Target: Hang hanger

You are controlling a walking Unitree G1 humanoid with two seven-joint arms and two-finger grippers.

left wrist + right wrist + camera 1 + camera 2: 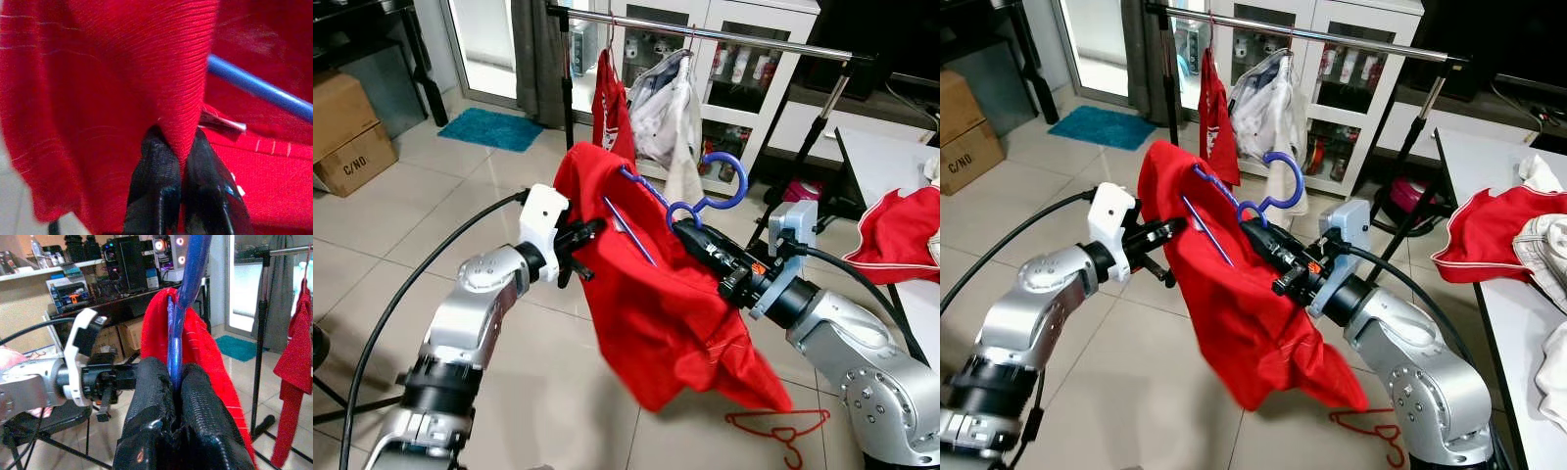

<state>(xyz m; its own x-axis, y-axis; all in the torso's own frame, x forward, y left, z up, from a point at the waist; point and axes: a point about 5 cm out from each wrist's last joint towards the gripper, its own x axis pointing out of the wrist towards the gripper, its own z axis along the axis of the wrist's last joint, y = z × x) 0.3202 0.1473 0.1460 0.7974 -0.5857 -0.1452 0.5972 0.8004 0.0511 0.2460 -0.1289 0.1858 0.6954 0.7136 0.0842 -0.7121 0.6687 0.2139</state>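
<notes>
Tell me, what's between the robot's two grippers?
The red shirt on the blue hanger spans between the left gripper and right gripper, seen in both eye views.

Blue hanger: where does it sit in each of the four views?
Left eye: blue hanger hook at centre, above the red shirt.
Right eye: hook centre.
Left wrist: blue bar, upper right.
Right wrist: top centre, clamped in the right tool.
Shared landmark: the red shirt.

The cardboard box (352,162) on the floor at the robot's left bears the black letters "C/NO" on its side; nothing else is legible.
</notes>
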